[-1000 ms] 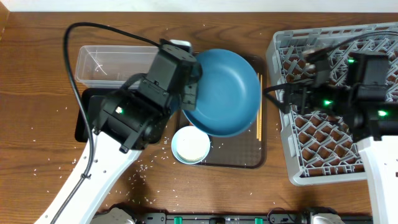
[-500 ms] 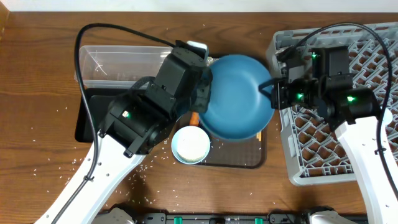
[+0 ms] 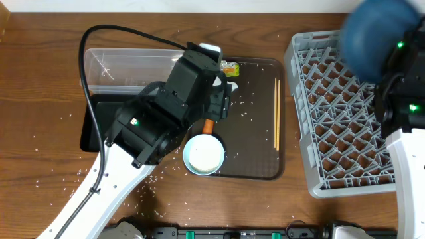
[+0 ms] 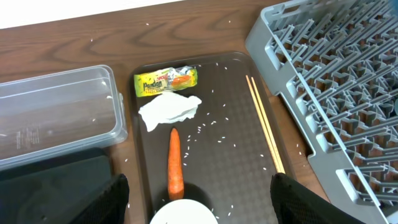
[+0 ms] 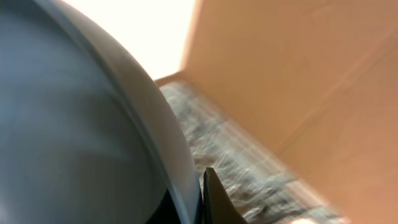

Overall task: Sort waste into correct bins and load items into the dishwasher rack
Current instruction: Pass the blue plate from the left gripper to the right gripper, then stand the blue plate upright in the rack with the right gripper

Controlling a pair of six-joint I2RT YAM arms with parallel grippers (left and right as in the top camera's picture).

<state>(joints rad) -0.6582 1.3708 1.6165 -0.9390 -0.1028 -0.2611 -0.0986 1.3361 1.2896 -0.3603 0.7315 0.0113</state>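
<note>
The big blue plate (image 3: 380, 32) hangs blurred above the far side of the grey dishwasher rack (image 3: 345, 126). My right gripper (image 5: 200, 200) is shut on its rim (image 5: 134, 124). Over the brown serving tray (image 3: 255, 156), my left gripper (image 4: 200, 205) stands open and empty. Below it lie the yellow-green wrapper (image 4: 166, 81), the white napkin (image 4: 169, 109) and the orange carrot (image 4: 175, 163). A round white dish (image 3: 204, 154) sits at the tray's near left. The chopsticks (image 4: 265, 132) lie along the tray's right side.
The clear tub (image 3: 123, 70) and the black tray (image 3: 98, 126) sit left of the serving tray, partly under my left arm. Rice grains are scattered over the serving tray and the wooden table (image 3: 40, 99).
The plate passed from my left gripper to my right, which carried it up and right over the rack. My left gripper opened. Wrapper, napkin and carrot are uncovered.
</note>
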